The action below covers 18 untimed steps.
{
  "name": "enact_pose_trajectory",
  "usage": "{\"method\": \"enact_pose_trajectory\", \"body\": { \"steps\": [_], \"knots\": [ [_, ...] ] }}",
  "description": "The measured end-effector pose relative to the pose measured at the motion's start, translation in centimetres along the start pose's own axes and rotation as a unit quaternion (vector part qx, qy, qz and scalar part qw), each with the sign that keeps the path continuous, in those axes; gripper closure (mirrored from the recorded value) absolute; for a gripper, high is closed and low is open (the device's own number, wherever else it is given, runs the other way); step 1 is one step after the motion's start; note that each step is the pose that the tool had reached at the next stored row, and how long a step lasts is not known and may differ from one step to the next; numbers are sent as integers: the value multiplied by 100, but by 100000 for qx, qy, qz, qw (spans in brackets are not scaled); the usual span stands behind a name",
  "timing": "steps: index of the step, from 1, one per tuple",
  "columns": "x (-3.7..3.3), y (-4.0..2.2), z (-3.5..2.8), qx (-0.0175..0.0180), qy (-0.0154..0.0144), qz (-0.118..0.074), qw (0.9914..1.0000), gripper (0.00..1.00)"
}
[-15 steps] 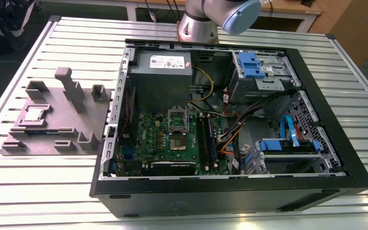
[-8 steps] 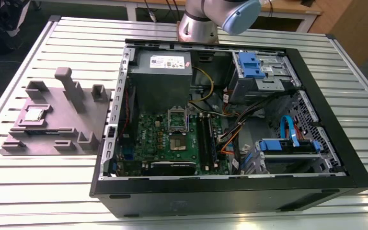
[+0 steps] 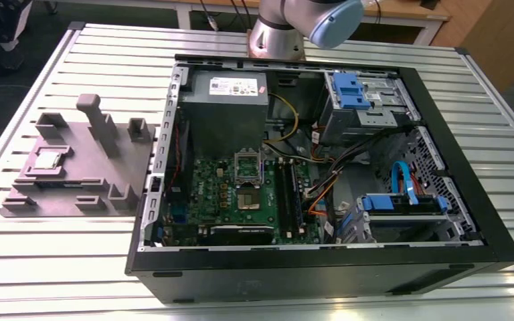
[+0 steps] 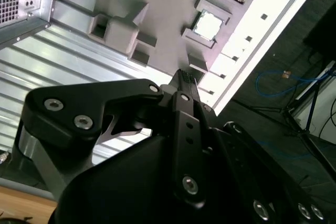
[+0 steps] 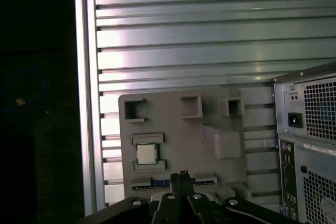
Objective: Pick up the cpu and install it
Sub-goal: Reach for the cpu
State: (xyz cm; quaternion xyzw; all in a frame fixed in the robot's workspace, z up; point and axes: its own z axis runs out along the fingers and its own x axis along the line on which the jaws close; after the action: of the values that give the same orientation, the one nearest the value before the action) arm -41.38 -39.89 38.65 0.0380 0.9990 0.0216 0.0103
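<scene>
At the exterior view's left, the cpu (image 3: pixel 47 159) lies flat in a pocket of the grey holder (image 3: pixel 105 180) on the table (image 3: pixel 61 267). Just right of it lies the open case (image 3: pixel 328 267). In both wrist views my gripper (image 5: pixel 183 174) points at the holder, apart from the cpu, fingertips clenched together and empty.

There is one square silver-topped cpu (image 3: pixel 46 159), one grey plastic fixture plate (image 3: pixel 105 175), one open black computer case (image 3: pixel 328 271), two blue plastic drive brackets (image 3: pixel 350 91) and one ribbed aluminium table (image 3: pixel 51 267).
</scene>
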Motion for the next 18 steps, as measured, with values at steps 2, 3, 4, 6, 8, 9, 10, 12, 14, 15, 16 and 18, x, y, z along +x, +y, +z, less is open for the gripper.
{"method": "enact_pose_trajectory", "body": {
  "steps": [2, 3, 4, 6, 8, 9, 10, 12, 14, 15, 16, 18],
  "knots": [
    [57, -4, 1, 5, 24, -6, 100000, 90],
    [83, -6, 3, 4, 67, -5, 100000, 90],
    [109, -9, 5, 10, 151, 1, 100000, 90],
    [134, -11, 10, 47, 762, 21, 99997, 90],
    [135, -11, 9, 132, 2089, 72, 99978, 90],
    [136, -11, 12, 139, 2308, 31, 99973, 90],
    [138, -11, 11, 146, 2339, -130, 99972, 90],
    [142, -12, 11, 149, 2371, -725, 99969, 90],
    [143, -12, 12, 153, 2413, -1766, 99955, 90],
    [144, -12, 13, 152, 2389, -2193, 99947, 90],
    [146, -12, 15, 147, 2352, -2551, 99940, 90],
    [156, -12, 17, 136, 2150, -2899, 99935, 90]
  ]
}}
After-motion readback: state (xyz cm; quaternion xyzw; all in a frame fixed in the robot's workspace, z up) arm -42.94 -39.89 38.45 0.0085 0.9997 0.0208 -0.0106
